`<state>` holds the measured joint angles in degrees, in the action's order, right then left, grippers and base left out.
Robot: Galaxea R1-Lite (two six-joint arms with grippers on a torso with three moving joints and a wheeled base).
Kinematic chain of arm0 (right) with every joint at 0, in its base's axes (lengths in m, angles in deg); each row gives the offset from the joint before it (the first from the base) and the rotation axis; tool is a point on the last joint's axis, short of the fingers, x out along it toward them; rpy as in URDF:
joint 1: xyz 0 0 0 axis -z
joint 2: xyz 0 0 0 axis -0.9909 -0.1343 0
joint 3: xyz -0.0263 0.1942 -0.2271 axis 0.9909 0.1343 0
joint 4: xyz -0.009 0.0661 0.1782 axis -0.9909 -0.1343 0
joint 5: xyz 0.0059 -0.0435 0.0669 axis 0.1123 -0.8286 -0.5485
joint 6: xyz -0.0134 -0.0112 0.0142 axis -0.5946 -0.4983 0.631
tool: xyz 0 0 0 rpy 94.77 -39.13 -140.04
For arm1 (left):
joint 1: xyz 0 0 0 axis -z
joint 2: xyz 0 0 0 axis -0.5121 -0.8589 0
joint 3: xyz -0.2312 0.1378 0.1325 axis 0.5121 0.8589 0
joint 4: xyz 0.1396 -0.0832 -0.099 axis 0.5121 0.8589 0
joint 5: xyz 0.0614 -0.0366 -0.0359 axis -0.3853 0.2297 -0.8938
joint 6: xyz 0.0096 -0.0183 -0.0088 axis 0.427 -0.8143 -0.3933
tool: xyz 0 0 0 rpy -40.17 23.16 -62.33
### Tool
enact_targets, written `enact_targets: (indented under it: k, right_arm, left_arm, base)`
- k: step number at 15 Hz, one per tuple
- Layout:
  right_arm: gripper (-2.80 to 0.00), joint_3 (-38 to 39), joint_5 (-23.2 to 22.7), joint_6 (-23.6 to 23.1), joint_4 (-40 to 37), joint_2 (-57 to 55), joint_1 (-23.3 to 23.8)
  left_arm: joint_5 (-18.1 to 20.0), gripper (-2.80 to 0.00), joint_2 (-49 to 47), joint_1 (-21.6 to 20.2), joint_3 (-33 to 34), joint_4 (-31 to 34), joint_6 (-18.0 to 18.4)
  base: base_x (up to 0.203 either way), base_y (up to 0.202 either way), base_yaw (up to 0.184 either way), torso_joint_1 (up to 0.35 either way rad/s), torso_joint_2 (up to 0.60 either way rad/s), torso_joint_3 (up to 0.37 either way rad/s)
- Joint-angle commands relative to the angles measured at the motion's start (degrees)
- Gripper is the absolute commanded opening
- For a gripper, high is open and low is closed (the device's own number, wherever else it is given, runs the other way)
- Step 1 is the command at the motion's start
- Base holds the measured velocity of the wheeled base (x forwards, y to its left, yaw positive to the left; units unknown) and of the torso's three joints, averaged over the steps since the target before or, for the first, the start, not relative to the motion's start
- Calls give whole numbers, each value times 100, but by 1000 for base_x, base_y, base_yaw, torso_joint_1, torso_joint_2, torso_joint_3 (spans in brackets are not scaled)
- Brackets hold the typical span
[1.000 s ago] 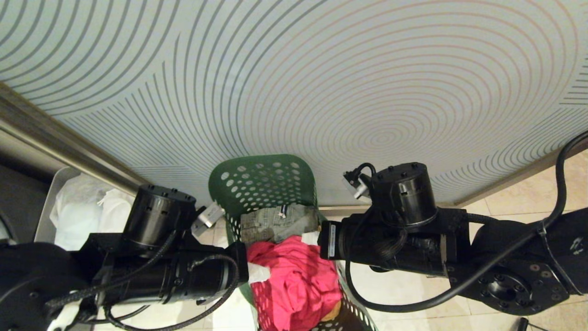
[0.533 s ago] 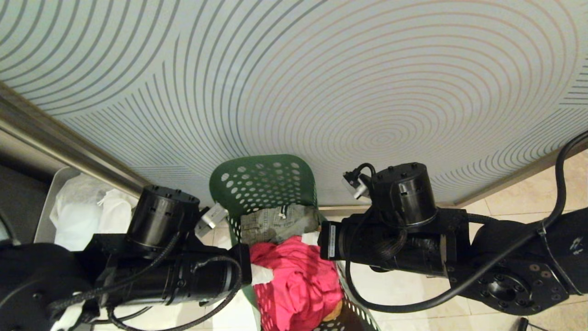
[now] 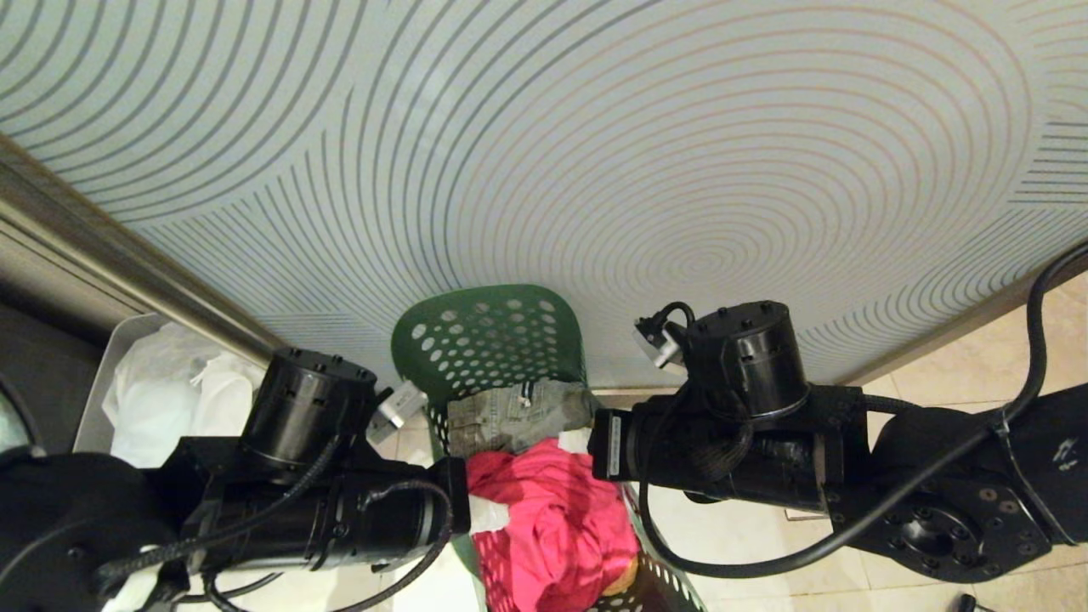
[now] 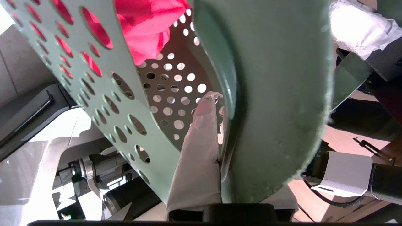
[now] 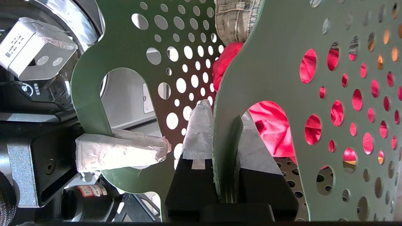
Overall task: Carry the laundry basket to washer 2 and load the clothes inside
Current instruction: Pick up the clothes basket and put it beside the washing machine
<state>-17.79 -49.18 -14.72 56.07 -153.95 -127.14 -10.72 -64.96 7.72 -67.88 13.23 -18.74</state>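
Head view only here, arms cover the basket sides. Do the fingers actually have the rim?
Observer: Right wrist view: the right gripper is shut on the dark green perforated plastic laundry basket, one taped finger on each side of its wall, beside the slot handle.
Operator: Left side?
Observer: Left wrist view: the left gripper is shut on the flared rim. One white-taped finger lies inside against the wall; the other is hidden behind the rim.
Operator: Cloth caught in the right grip?
Observer: No. The bright pink-red garment shows through the handle slot beside the outer finger, but only the wall sits between the fingers.
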Motion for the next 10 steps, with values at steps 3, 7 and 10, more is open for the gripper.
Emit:
enact_targets:
  k: [3,7,10]
  right_arm:
    - [-280,-11,-8,21,18,-11,-5]
    - [-280,-9,-8,21,18,-11,-5]
    - [-280,18,-8,12,13,-20,-5]
  left_arm:
    - [0,-280,-6,-3,-1,-1,-28]
    - [0,-280,-6,-3,8,-1,-28]
    - [7,-280,-15,-3,-1,-1,-28]
  base:
    - [0,0,0,7,4,193]
    - [0,0,0,-1,4,201]
    - [0,0,0,5,3,199]
